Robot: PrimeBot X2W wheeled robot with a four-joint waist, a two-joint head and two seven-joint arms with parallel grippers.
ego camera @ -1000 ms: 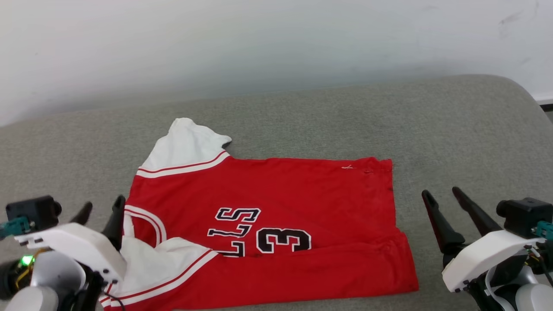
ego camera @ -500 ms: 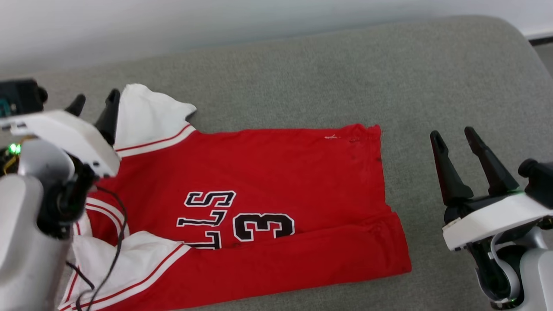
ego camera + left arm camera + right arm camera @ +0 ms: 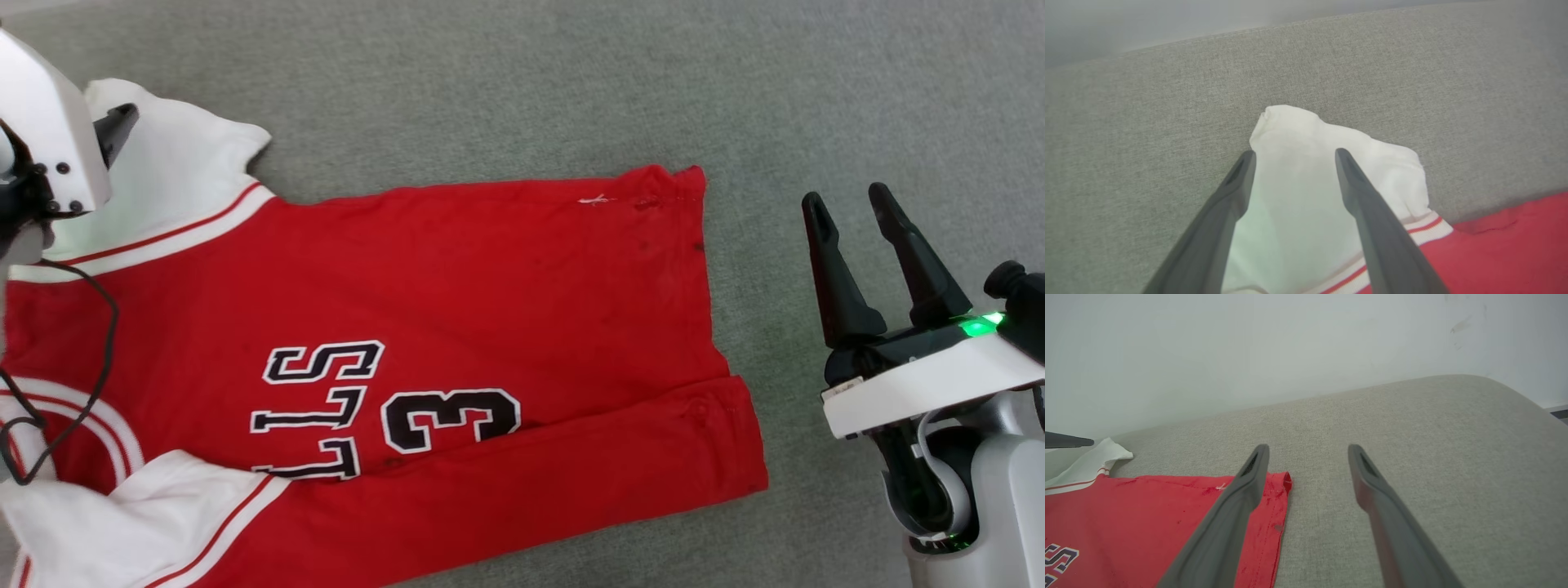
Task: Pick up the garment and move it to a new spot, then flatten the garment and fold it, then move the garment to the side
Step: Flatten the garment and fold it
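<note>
The grey cushion (image 3: 531, 73) lay bare beyond the garment (image 3: 490, 278) and right of it; the right gripper (image 3: 845, 196) stood free there. The wall (image 3: 1249, 343) closed the far edge.

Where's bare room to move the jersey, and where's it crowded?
Bare: cushion beyond the jersey, and between its hem and the right end effector. Crowded: left side, left end effector over the white shoulder.
</note>
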